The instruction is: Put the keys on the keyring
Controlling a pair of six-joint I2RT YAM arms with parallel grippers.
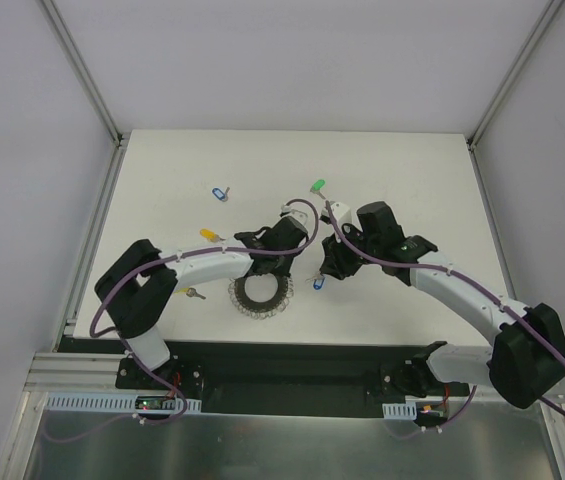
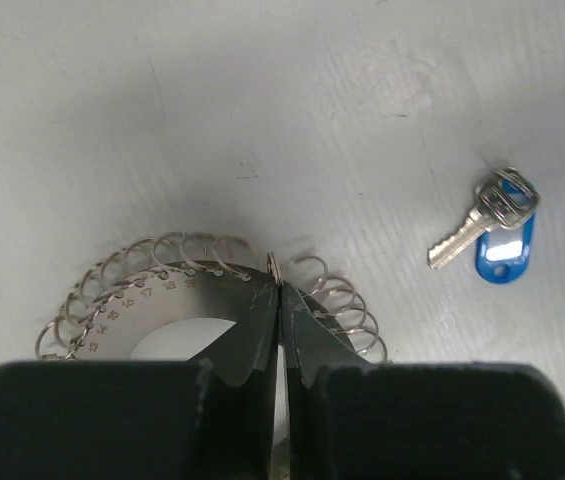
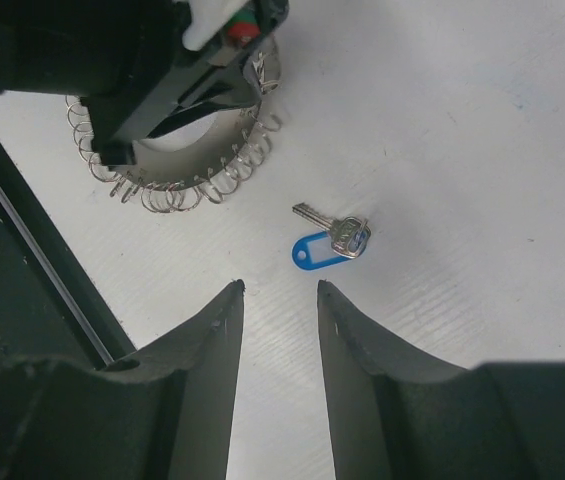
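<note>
Step in hand, likely: right arm picks up blue key point(image 3: 330, 240) while left steadies keyring point(image 2: 152, 300).

Left gripper point(image 2: 280, 290): fingers together, clamped on one wire loop at keyring rim.

Right gripper point(image 3: 280, 292): fingers apart, empty, poised above key.

To do it well: lower straight, straddle metal head across narrow width, avoid loose tag, close gently.

Key lies flat on table point(image 1: 412, 180), just right of keyring, not touching. Long axis diagonal in right wrist view: blade tip toward keyring, head away, tag folded back beside blade.
</note>
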